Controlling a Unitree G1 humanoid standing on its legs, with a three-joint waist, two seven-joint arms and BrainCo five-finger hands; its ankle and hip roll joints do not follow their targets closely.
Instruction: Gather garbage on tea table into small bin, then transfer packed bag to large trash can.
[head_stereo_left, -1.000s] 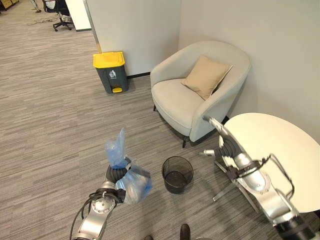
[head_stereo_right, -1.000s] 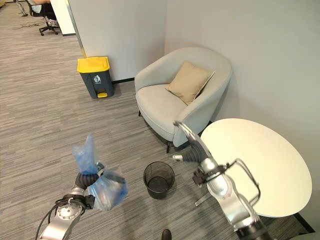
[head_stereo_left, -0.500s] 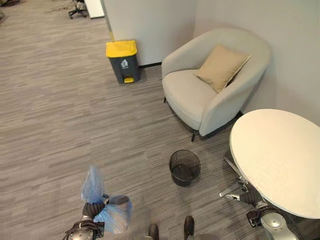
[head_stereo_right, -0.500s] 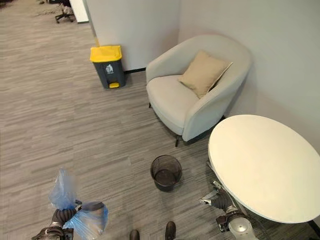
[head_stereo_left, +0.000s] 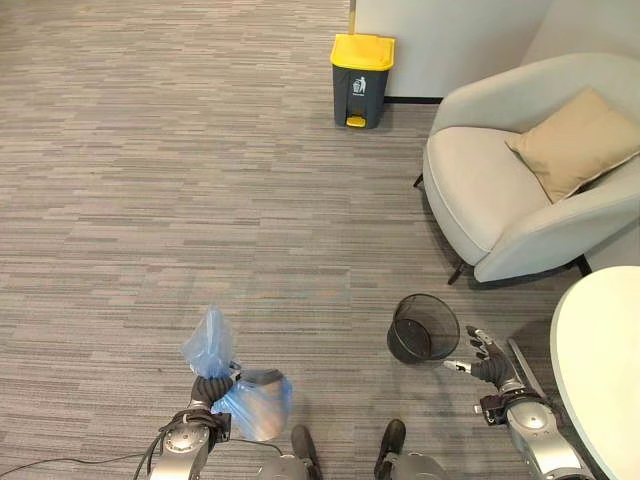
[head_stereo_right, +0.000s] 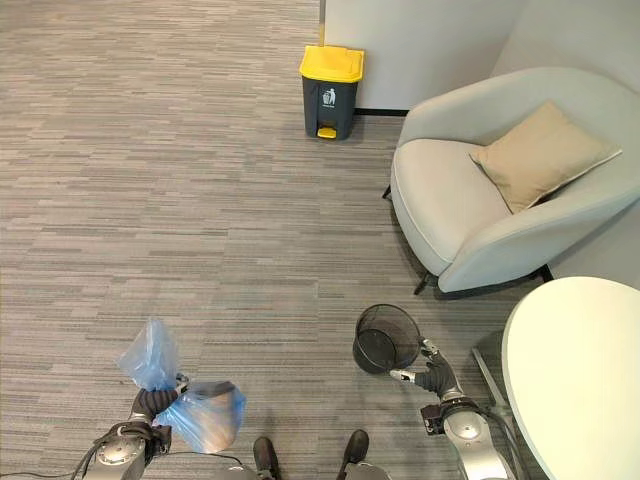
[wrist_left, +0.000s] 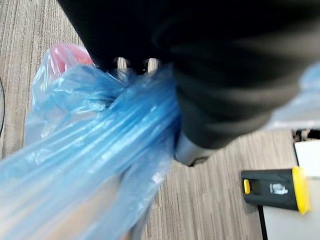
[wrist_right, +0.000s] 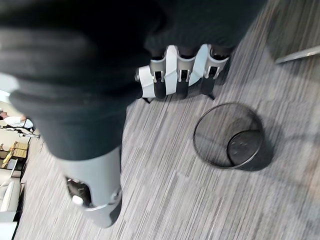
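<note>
Left hand (head_stereo_left: 205, 392) clamped on the bag (head_stereo_left: 250, 405), well short of the can (head_stereo_left: 361, 80); right hand (head_stereo_left: 480, 362) slack; dumping remains.

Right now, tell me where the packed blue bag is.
The blue bag hangs bunched in the left hand, low on the robot's left over the carpet, well apart from the black mesh bin.

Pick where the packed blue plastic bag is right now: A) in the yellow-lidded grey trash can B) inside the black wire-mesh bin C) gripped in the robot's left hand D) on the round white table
C: the blue plastic bag is bunched in the left hand, hanging above the carpet; the black wire-mesh bin shows no bag in it.
</note>
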